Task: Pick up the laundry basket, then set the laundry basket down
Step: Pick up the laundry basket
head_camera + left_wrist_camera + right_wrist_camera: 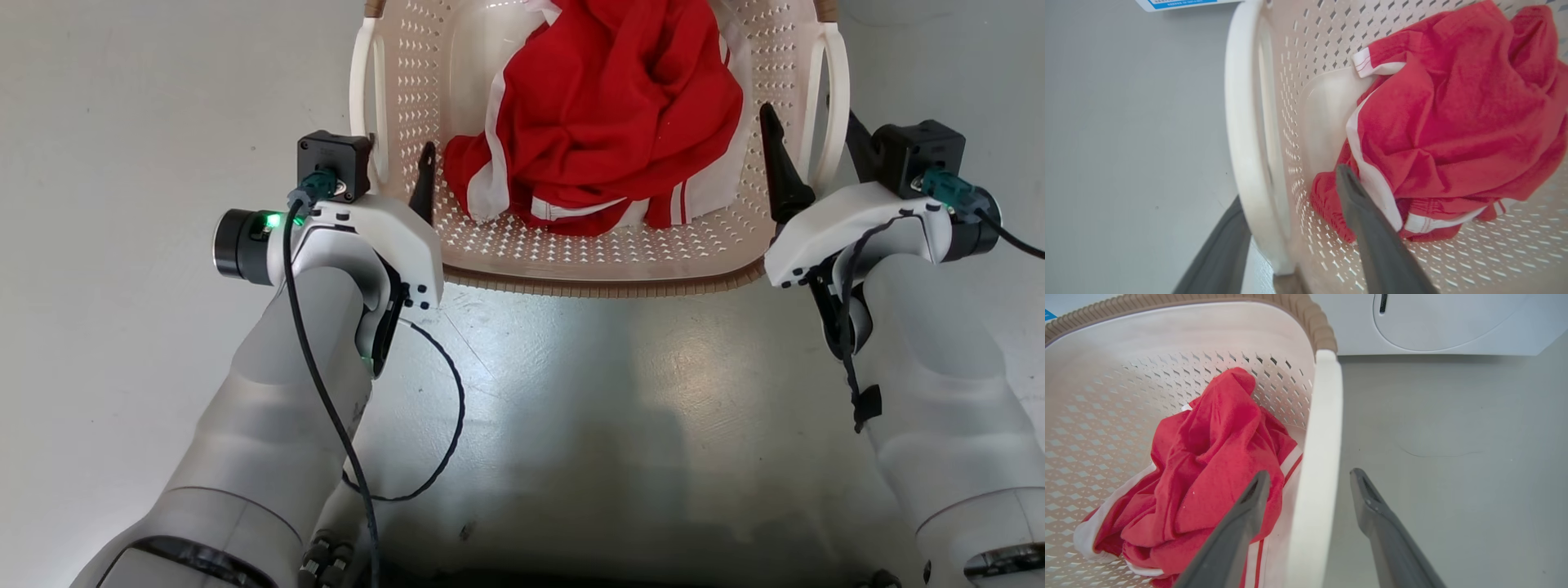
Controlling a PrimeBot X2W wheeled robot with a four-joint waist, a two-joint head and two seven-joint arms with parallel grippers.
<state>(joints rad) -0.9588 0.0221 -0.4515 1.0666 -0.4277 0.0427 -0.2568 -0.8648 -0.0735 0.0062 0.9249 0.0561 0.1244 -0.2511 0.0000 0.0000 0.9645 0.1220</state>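
Note:
The laundry basket, cream-white and perforated with a brown rim, lies at the top middle of the head view with a red and white garment crumpled inside. My left gripper is open astride the basket's left white handle, one finger inside the basket and one outside. The left gripper has a gap on the inner side of the handle. My right gripper is open astride the right handle. Its fingers stand clear of the handle on both sides of the right gripper.
Grey floor spreads around the basket and between my forearms. A white appliance front stands beyond the basket's far right corner. A blue and white label shows past the far left side. A black cable loops off my left arm.

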